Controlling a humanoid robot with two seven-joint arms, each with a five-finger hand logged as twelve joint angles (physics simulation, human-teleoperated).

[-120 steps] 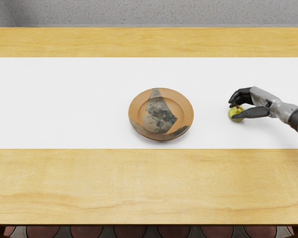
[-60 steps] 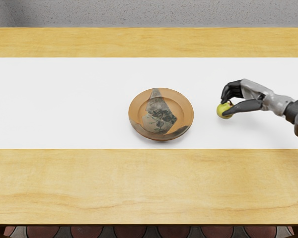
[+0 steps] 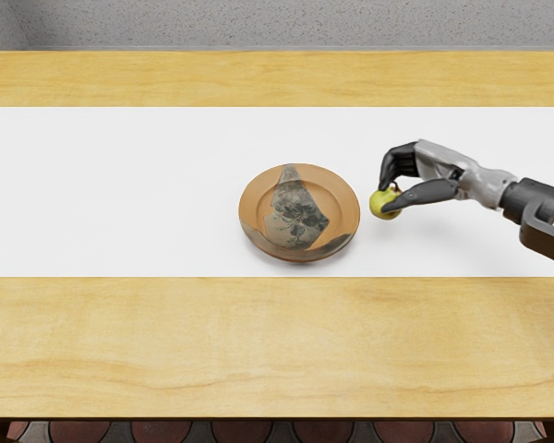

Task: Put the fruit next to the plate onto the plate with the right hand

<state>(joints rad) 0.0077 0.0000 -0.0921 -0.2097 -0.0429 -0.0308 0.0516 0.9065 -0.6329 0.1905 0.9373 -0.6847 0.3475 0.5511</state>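
Note:
A small yellow-green fruit (image 3: 382, 203) is held just right of the plate's rim, seemingly lifted off the white strip. My right hand (image 3: 395, 187) is shut on it, dark fingers curled over its top and the thumb under its right side. The right arm comes in from the right edge. A round orange-brown plate (image 3: 343, 196) with a grey floral pattern lies at the middle of the white strip, with nothing on it. The left hand does not show.
The wooden table (image 3: 277, 341) carries a broad white strip (image 3: 120, 189) across its middle. A grey wall runs along the far edge.
The right hand has carried the fruit leftward, from near the right side of the strip to just beside the plate's right rim, and the fruit has risen slightly.

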